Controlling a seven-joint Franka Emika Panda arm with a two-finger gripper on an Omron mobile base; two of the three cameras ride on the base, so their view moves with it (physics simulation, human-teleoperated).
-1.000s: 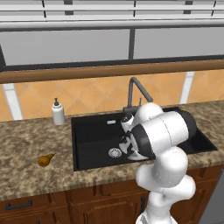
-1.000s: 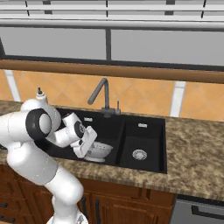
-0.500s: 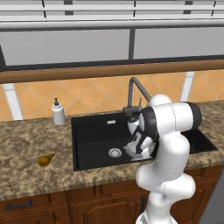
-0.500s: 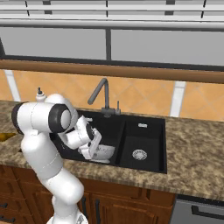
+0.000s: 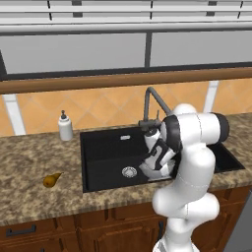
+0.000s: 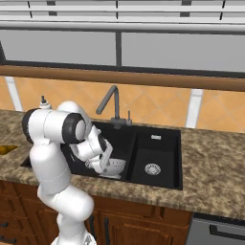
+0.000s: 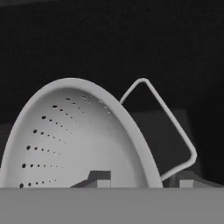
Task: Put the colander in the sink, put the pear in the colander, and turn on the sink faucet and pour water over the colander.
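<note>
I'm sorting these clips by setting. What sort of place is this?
A home-style kitchen, rendered: a black double-basin sink set in a speckled stone counter, a tall dark faucet behind it, a soap dispenser beside it, wooden cabinets below.

text: none legible | labels: none | brands: none | numbers/signs: none in any view

Seen from behind and left of the arm, looking forward and down across the granite counter (image 5: pixel 29 162) to the black sink (image 5: pixel 106 152) and window wall. Same sink (image 6: pixel 158 148) and faucet (image 6: pixel 111 103) taken from behind and right, at similar range. Shot from the hand, pressed close against the colander (image 7: pixel 74 135) rim and wire handle inside the dark basin.
</note>
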